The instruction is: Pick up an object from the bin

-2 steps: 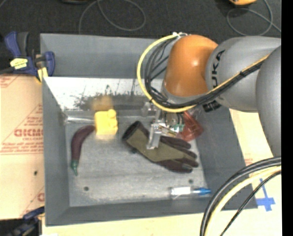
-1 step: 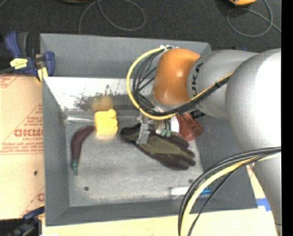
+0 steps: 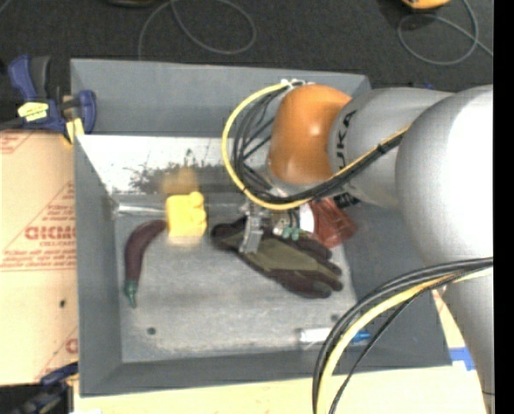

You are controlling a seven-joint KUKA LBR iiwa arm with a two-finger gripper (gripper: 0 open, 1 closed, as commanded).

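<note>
A dark, limp, glove-like thing (image 3: 296, 266) is lying across the middle of the bin (image 3: 97, 317) floor, towards the right, its long side running from upper left down to lower right. The gripper (image 3: 257, 231) is sitting low over its upper-left end, at or very near the dark material. Whether the jaws are standing apart or together I cannot tell, since the orange wrist cover (image 3: 304, 136) and the cable loops are hiding much of the tool. The step in hand is looking like the descent onto this thing, with nothing yet lifted. The next move is probably calling for a firm close on a fold of the soft material and a straight rise, as a limp piece may be slipping or trailing as it comes up. Just left of the gripper a yellow block (image 3: 186, 216) is standing near the back wall, close enough to be nudged by a sideways shift. A reddish-brown thing (image 3: 333, 221) is lying just right of the gripper, partly under the arm. A dark purple curved thing with a green tip (image 3: 141, 247) is lying well apart on the left, and a small white and blue thing (image 3: 317, 336) is resting by the front wall. The front-left floor is offering open room.
</note>
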